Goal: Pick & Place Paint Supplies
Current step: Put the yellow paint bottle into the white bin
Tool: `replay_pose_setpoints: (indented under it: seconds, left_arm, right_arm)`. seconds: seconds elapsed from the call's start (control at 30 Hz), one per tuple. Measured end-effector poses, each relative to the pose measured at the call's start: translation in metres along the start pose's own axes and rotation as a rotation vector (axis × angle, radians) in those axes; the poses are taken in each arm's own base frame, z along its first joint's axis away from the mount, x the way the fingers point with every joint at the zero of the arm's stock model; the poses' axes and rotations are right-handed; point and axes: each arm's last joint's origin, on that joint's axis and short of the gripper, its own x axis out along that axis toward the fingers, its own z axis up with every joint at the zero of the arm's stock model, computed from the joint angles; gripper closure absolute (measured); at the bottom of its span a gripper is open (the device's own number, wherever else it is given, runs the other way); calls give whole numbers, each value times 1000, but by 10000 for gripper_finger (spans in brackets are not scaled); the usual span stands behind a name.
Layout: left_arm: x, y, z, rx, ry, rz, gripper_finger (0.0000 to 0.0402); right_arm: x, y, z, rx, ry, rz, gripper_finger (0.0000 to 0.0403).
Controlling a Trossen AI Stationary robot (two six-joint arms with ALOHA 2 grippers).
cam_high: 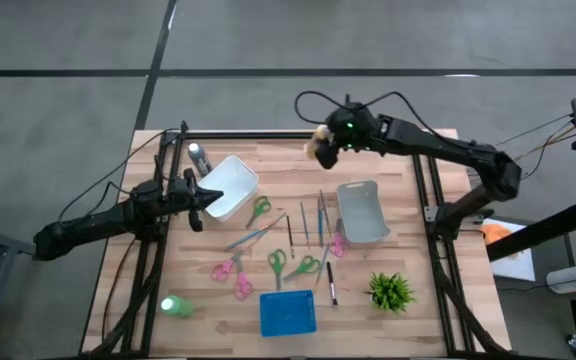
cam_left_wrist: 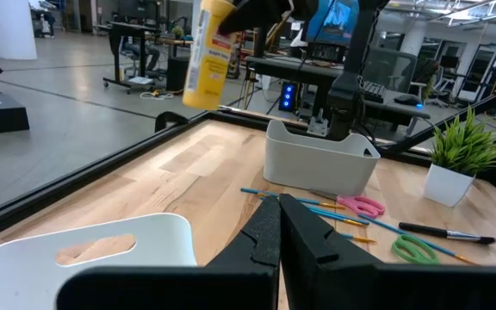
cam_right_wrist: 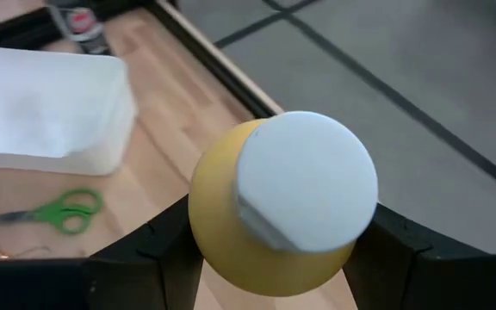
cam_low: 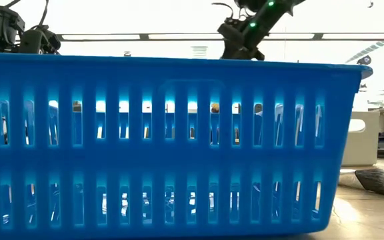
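My right gripper [cam_high: 322, 146] hangs above the table's far edge, shut on the yellow-orange squeeze bottle [cam_left_wrist: 202, 57] with a white cap [cam_right_wrist: 305, 179]. The dark grey bottle [cam_high: 199, 157] stands at the far left. The green bottle [cam_high: 175, 306] stands near the front left corner. Several thin brushes [cam_high: 304, 224] lie flat mid-table among scissors. My left gripper [cam_high: 204, 201] waits shut beside the white bin [cam_high: 230, 187], holding nothing. My right gripper pinches the yellow-orange bottle between its two fingers [cam_right_wrist: 169, 250], one on each side of the yellow body just below the cap [cam_right_wrist: 222, 226]. The fingers slant down from the table's right. The bottle hangs nearly upright, lifted clear of the table.
A grey bin [cam_high: 362, 212] stands right of centre and a blue basket [cam_high: 288, 313] at the near edge. Pink and green scissors [cam_high: 258, 209] lie scattered mid-table. A small potted plant [cam_high: 391, 290] stands front right. A black frame [cam_high: 268, 134] borders the table.
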Motion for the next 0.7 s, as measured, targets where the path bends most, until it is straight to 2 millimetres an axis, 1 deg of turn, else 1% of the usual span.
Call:
replay_pose_setpoints:
  seconds: [0.13,0.27,0.43,0.7]
  left_arm:
    - [0,0,0,0,0,0,401]
    - [0,0,0,0,0,0,401]
    - [0,0,0,0,0,0,401]
    - [0,0,0,0,0,0,401]
  right_arm:
    - [18,9,12,-39,4,78,186]
    - [34,22,21,-94,7,128,186]
    - [43,40,32,-171,-17,171,186]
    - [56,68,43,-274,-39,278,186]
